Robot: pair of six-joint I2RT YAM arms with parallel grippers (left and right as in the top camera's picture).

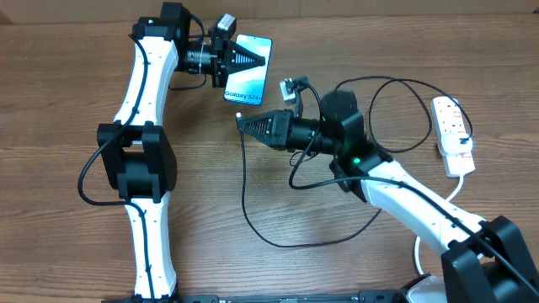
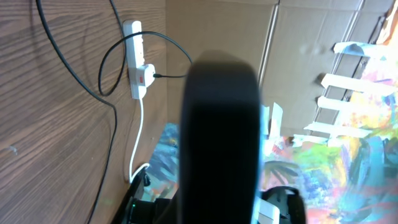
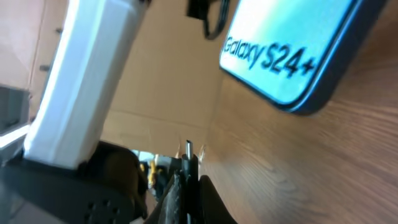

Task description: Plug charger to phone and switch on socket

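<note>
My left gripper [image 1: 250, 57] is shut on the phone [image 1: 250, 80], a slim handset with a light blue screen reading "Galaxy S24", at the table's far middle. In the left wrist view the phone [image 2: 217, 137] is a dark blurred slab between the jaws. My right gripper [image 1: 241, 123] is shut on the charger plug just below the phone's near short edge. In the right wrist view the small metal connector [image 3: 189, 149] sticks out from the shut fingers [image 3: 189, 173], a short gap from the phone [image 3: 292, 43]. The black charger cable [image 1: 246, 198] loops across the table. The white socket strip [image 1: 452, 135] lies far right.
The socket's white lead [image 1: 459, 189] runs down toward the front right. The strip also shows in the left wrist view [image 2: 135, 62] with the black cable [image 2: 109, 106] plugged into it. The left arm's white link [image 3: 87, 81] fills the right wrist view's left side.
</note>
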